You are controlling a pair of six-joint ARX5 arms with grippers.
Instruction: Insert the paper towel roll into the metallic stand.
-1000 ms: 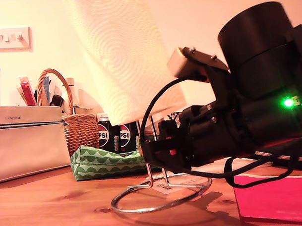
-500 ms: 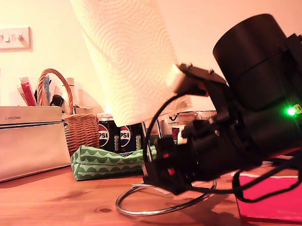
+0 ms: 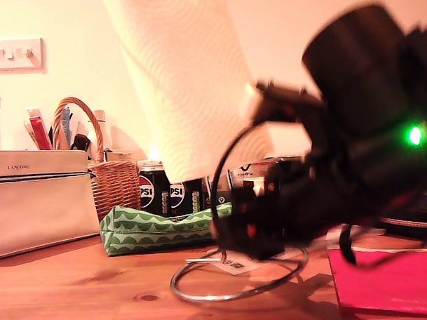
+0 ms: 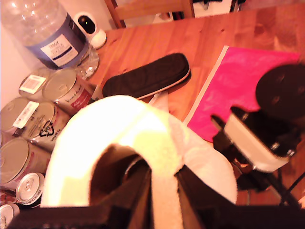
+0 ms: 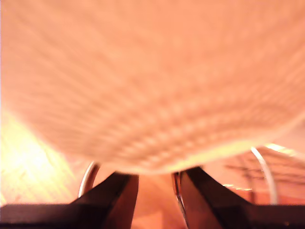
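Paper towel roll [image 3: 186, 84] hanging tilted at the exterior view's upper centre — above metallic stand [image 3: 235, 275]. My first gripper [image 4: 159, 191] pinching its rim; my second gripper [image 5: 155, 191] low, parted, blurred.

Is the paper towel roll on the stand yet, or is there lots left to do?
Not yet. Done: my first end effector grips the paper towel roll by its top rim, lifted and tilted above the metallic stand. In hand: my second end effector sits at the stand's upright. Left: sliding the roll down to the ring base.
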